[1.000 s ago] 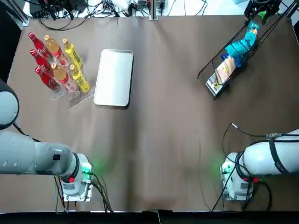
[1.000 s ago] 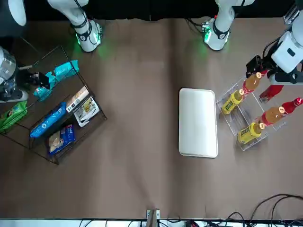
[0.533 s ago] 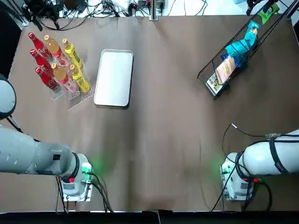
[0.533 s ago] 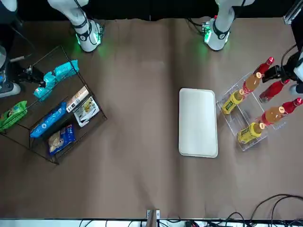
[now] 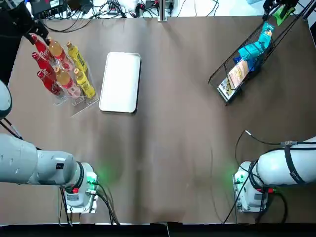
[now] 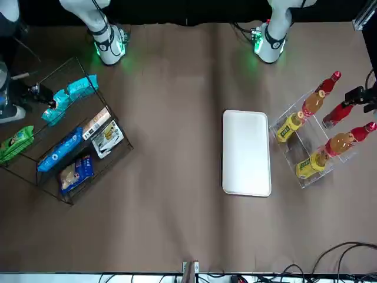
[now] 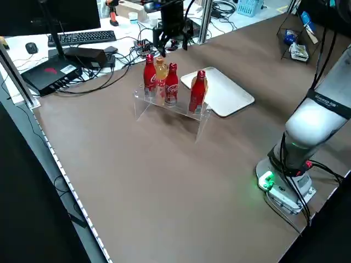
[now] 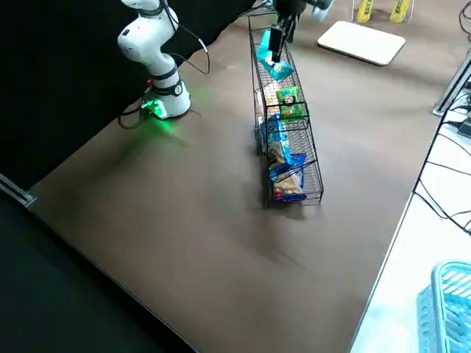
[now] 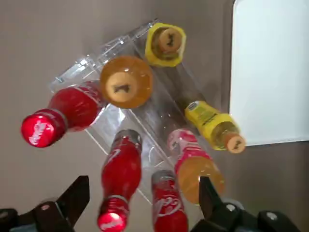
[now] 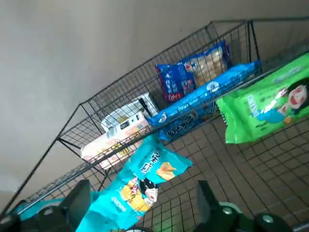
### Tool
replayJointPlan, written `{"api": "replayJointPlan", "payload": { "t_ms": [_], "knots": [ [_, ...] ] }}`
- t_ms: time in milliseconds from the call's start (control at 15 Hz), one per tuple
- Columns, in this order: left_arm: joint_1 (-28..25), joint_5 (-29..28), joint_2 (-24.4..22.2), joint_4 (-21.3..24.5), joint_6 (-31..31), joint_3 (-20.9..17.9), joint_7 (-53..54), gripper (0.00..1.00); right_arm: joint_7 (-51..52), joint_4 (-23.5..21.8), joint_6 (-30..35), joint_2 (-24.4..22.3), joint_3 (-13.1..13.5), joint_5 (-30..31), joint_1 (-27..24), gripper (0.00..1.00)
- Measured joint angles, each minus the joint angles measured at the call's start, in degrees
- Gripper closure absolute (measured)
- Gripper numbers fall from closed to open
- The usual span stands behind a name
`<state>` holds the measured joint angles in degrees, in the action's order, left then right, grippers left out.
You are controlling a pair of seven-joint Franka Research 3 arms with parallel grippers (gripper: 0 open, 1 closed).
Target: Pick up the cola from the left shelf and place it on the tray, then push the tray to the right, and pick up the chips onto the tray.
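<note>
Three red cola bottles (image 5: 42, 63) lean in a clear acrylic shelf (image 5: 78, 102) at the far left, beside orange and yellow bottles. My left gripper (image 9: 142, 215) hangs open above them, on the shelf's outer side (image 6: 360, 94); in its wrist view two cola bottles (image 9: 118, 186) lie between its spread fingers. The white tray (image 5: 121, 81) lies bare just right of the shelf. A teal chips bag (image 10: 145, 183) and a green bag (image 10: 270, 106) hang in the wire rack (image 5: 232, 74) at the far right. My right gripper (image 10: 140, 217) hovers open over the rack's far end (image 5: 277, 7), holding nothing.
The rack also holds blue snack packs (image 6: 62, 150) and a white box (image 6: 106, 135). Cables, a keyboard (image 7: 82, 37) and black boxes sit past the table's left and far edges. Both arm bases (image 5: 79, 190) stand at the near edge, with bare brown tabletop (image 5: 168, 143) between.
My left gripper has shifted from over the bottles toward the shelf's outer side, near the table's left edge. The right gripper has barely moved above the rack.
</note>
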<state>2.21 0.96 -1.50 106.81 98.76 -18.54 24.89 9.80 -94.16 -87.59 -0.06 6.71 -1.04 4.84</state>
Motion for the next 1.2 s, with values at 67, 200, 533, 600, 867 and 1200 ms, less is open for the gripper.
{"api": "replayJointPlan", "payload": {
  "t_ms": [67, 200, 533, 600, 867, 1200],
  "knots": [
    [-0.22, 0.0, -0.04, 0.82, 0.87, -0.7, 1.3, 0.0, 0.0, -0.85, 0.0, 0.07, 0.06, 0.0, -0.06, 0.04],
    [-0.92, 0.0, -0.57, 3.1, 2.66, -1.05, 2.48, 0.0, -0.08, -2.44, -0.01, 0.28, 0.06, 0.0, -0.07, 0.05],
    [-1.29, 0.0, -4.6, 9.26, 5.55, -2.57, 2.88, 0.02, -1.37, -4.66, -0.11, 0.49, 0.04, 0.0, -0.07, 0.1],
    [-1.3, 0.0, -4.88, 9.46, 5.56, -2.89, 2.94, 0.03, -1.4, -4.83, -0.11, 0.5, 0.03, 0.0, -0.07, 0.1],
    [-1.3, -2.06, -5.07, 9.75, 5.59, -3.39, 3.12, 0.24, -1.48, -5.11, -0.03, 0.5, -0.03, 0.01, -0.06, 0.24],
    [-1.32, -2.57, -5.07, 10.08, 5.66, -4.08, 3.13, 0.44, -1.54, -5.54, -0.03, 0.5, -0.09, 0.04, -0.03, 0.39]
  ]
}}
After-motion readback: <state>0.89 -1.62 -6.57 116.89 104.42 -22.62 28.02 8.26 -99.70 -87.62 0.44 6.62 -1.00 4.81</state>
